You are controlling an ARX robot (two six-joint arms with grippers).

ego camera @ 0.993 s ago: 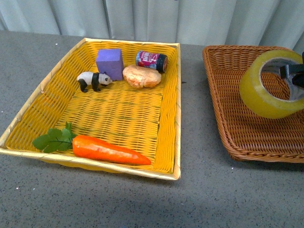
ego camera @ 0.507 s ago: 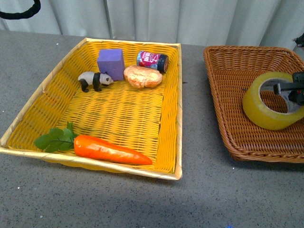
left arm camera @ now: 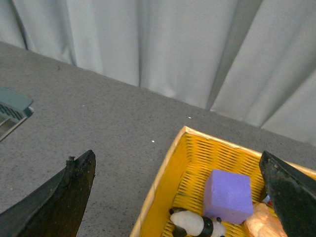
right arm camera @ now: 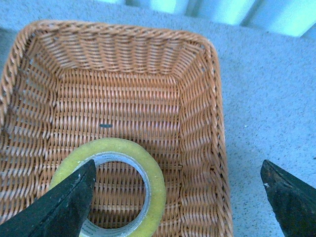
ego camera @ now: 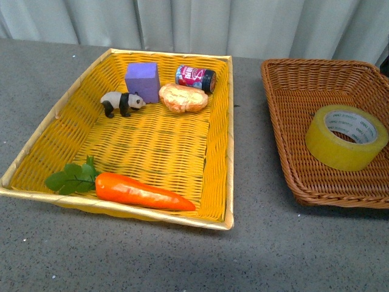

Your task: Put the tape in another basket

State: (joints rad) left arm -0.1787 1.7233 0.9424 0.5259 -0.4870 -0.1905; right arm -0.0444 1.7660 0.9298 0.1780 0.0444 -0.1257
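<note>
The tape is seen lying flat in the brown basket, the right gripper and left gripper are spread empty, and the move is judged complete.

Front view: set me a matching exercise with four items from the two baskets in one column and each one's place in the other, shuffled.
Things:
1. tape
2. carrot
3. panda
4. can

Places:
a. lying on its side at the far end of the yellow basket
b. flat on the floor of the brown basket
c. standing beside the purple block
d. along the yellow basket's near rim

Pairs: 1-b, 2-d, 3-c, 4-a
</note>
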